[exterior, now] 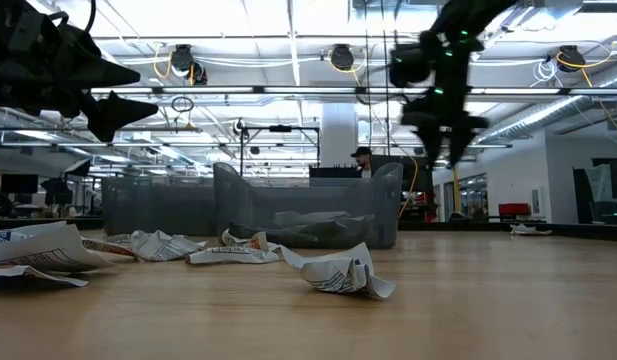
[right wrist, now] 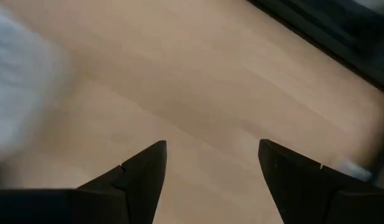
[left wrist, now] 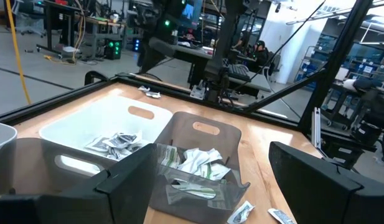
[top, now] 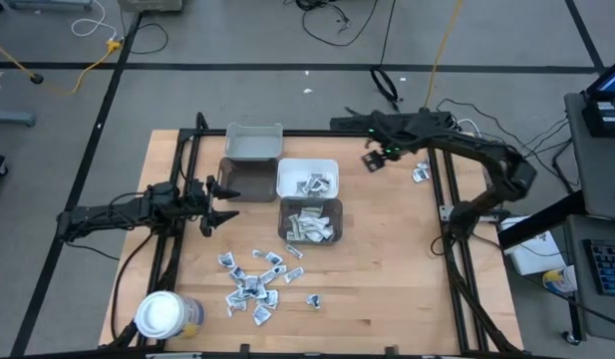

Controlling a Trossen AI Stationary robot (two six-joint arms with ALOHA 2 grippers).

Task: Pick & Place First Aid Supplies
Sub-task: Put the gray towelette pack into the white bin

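First aid packets [top: 252, 282] lie loose in a scatter toward the table's near edge, left of centre, roughly a dozen or more small white printed packets, some crumpled; one more [top: 313, 299] sits a bit apart to the scatter's right. Another stray packet [top: 421, 173] lies near the table's right edge at the far side, close to the frame rail. Some are already binned: a few in the white bin [top: 308, 178] and a fuller layer in the dark grey bin [top: 310, 221] just in front of it. The light grey bin [top: 253, 143] at the far edge looks empty; the dark bin [top: 242, 179] beside the white one looks empty too. So my read: task partly done, most of the pile left to move plus the stray. Left gripper [top: 219, 202] hovers above the table just left of the bins, jaws spread wide, holding nothing; the left wrist view looks over both filled bins. Right gripper [top: 375, 160] hangs over bare wood near the far right, jaws apart and empty, nothing between its fingers [right wrist: 139, 174]. A white-lidded jar [top: 163, 314] stands at the near left corner, untouched. Wooden table [top: 387, 289] otherwise bare on the right half.
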